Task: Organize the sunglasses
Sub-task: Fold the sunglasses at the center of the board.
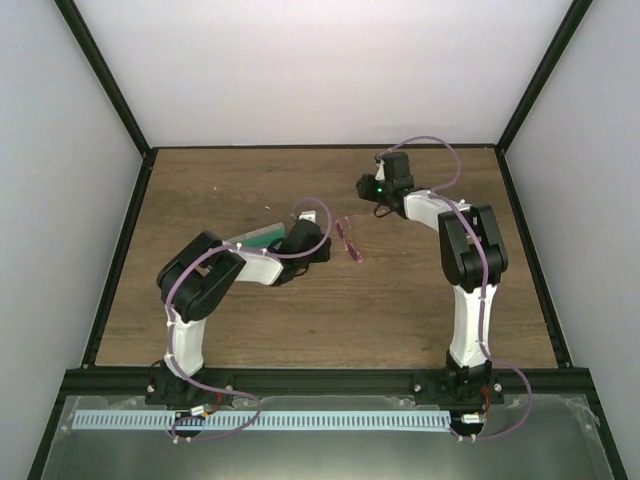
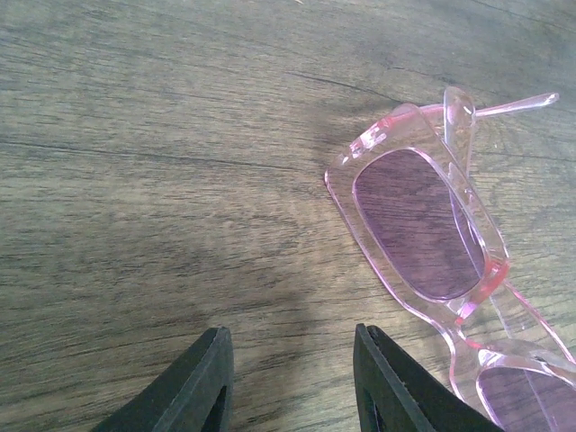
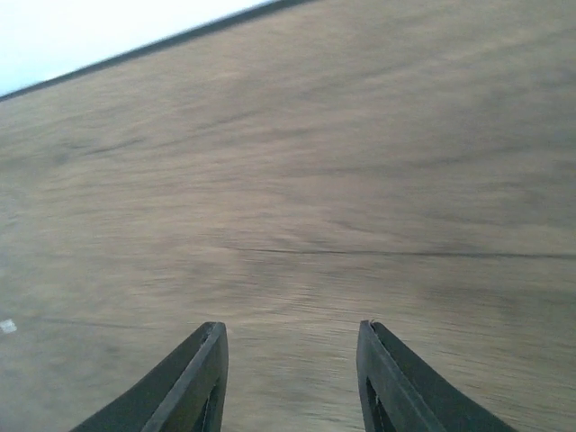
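Currently, the sunglasses (image 1: pixel 349 243) lie on the wooden table (image 1: pixel 400 310), near its centre. The left pincer (image 2: pixel 290 360) sits low just beside them, its 2 fingers (image 2: pixel 202 387) spread with only bare wood between. The right pincer (image 3: pixel 292 360) hangs farther back over the table, likewise spread and gripping nothing. A green-lined case (image 1: pixel 262 238) shows partly beside the left arm (image 1: pixel 200 280).

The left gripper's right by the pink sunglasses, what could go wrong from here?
The sunglasses lie beside the open left gripper, not between its fingers; closing now would likely miss or shove the frame. They rest on the frame's edge, so a finger might scrape a lens. The green-lined case lies right by the left arm, which could knock it.
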Controlling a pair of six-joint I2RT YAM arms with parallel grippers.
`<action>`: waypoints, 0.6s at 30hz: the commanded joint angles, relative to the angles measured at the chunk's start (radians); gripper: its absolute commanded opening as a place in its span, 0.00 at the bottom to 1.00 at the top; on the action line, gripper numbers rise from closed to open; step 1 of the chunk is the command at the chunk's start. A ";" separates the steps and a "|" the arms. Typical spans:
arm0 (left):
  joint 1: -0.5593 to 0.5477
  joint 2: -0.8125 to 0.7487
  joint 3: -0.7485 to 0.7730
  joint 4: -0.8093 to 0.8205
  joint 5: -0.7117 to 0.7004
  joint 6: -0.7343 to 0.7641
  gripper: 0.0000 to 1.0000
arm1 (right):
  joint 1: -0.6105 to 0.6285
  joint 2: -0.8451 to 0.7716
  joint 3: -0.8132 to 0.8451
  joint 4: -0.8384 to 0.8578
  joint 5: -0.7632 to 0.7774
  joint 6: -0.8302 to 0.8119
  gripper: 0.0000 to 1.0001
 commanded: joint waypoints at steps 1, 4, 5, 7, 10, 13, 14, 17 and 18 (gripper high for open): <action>0.003 0.028 0.011 -0.037 0.034 0.015 0.38 | -0.093 0.050 0.028 -0.100 0.052 -0.005 0.36; 0.005 0.040 0.022 -0.035 0.044 0.020 0.33 | -0.110 0.060 0.010 -0.085 0.043 0.000 0.28; 0.003 0.044 0.028 -0.035 0.049 0.021 0.29 | -0.111 0.065 0.009 -0.084 0.039 0.001 0.26; 0.004 0.053 0.035 -0.038 0.062 0.021 0.26 | -0.110 0.070 0.006 -0.082 0.025 0.002 0.24; 0.002 0.058 0.039 -0.037 0.096 0.016 0.26 | -0.110 0.063 -0.026 -0.063 0.012 0.003 0.22; -0.006 0.061 0.045 -0.039 0.119 0.010 0.27 | -0.110 0.059 -0.062 -0.039 -0.017 0.003 0.22; -0.012 0.066 0.052 -0.042 0.126 0.009 0.28 | -0.110 0.059 -0.072 -0.034 -0.023 0.003 0.22; -0.025 0.074 0.064 -0.044 0.129 -0.001 0.28 | -0.110 0.056 -0.101 -0.021 -0.038 0.005 0.22; -0.030 0.080 0.070 -0.048 0.129 -0.002 0.28 | -0.110 0.051 -0.114 -0.009 -0.044 0.008 0.22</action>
